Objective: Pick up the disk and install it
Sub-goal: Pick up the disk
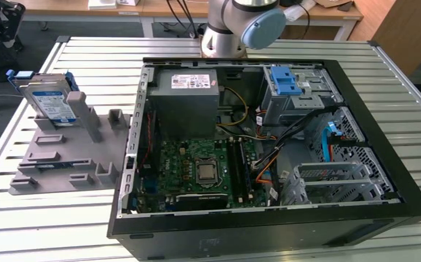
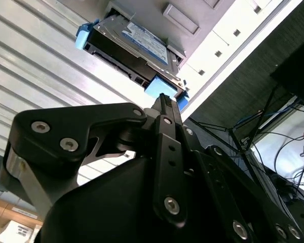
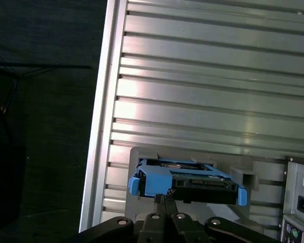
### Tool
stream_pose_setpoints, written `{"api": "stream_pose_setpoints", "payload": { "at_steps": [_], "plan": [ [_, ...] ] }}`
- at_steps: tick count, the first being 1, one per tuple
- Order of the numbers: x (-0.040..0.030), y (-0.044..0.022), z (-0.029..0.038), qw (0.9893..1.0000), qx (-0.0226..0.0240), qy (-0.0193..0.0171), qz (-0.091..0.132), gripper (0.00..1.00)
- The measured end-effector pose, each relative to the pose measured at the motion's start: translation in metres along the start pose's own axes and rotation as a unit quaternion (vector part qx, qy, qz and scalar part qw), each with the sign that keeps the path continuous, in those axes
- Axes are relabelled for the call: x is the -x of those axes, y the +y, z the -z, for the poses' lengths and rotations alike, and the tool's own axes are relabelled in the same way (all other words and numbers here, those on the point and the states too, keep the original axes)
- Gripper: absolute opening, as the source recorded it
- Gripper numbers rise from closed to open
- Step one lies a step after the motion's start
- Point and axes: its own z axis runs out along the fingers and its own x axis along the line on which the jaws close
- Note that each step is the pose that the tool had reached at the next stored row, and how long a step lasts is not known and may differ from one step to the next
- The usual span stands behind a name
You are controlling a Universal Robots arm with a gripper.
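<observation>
One slatted metal table [image 1: 385, 82] carries everything. The biggest thing on it is a black computer case [image 1: 269, 234], lying on its side with the panel off, toward the exterior view's right. Behind the case rises the base of the arm [image 1: 229, 33], grey with a pale blue joint cap. On the exterior view's left, just beside the case, sits a grey moulded holder [image 1: 58, 158] with several slots and posts.

Inside the case, a grey power supply box [image 1: 188, 101] lies at the far end. A green motherboard [image 1: 203, 166] lies nearer the camera. A blue latch piece [image 1: 284, 82] sits on the metal bay at the far corner on the exterior view's right.

The disk [image 1: 50, 101] — silver, with a white-and-blue label and a blue bracket round it — stands on edge in the far slot of the holder, outside the case and well apart from its bays. In the second wrist view the disk [image 2: 137, 45] lies beyond the fingertips, seated in the grey holder. The first wrist view shows the disk [image 3: 192, 178] edge-on with the table slats around it.

The gripper [image 3: 164, 197] is clear of the disk. Its black fingers [image 2: 167, 131] are pressed together with nothing between them — in the second wrist view the gripper [image 2: 163, 100] lines up with the end of the blue bracket.
</observation>
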Motion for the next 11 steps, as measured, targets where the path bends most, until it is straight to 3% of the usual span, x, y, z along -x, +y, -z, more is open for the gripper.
{"api": "stream_pose_setpoints", "payload": {
  "at_steps": [11],
  "plan": [
    [0.0000, 0.0000, 0.0000, 0.9997, 0.0001, 0.0011, 0.025, 0.11]
  ]
}}
